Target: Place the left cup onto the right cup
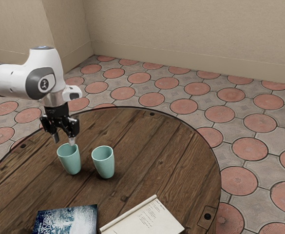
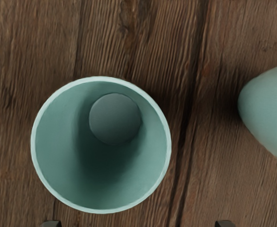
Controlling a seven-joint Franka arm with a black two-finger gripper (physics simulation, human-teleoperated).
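The pincer [image 1: 64, 140] was held just above the left cup [image 1: 69, 159], its fingers spread wide and nothing gripped between them. That cup was seen standing upright on the round wooden worktop [image 1: 171, 161], nearer the edge at the exterior view's left. The right cup [image 1: 103, 161] stood just beside it, not touching. Nothing was yet lifted. The descent, the grasp, the carry and the stacking were judged as all left to do.
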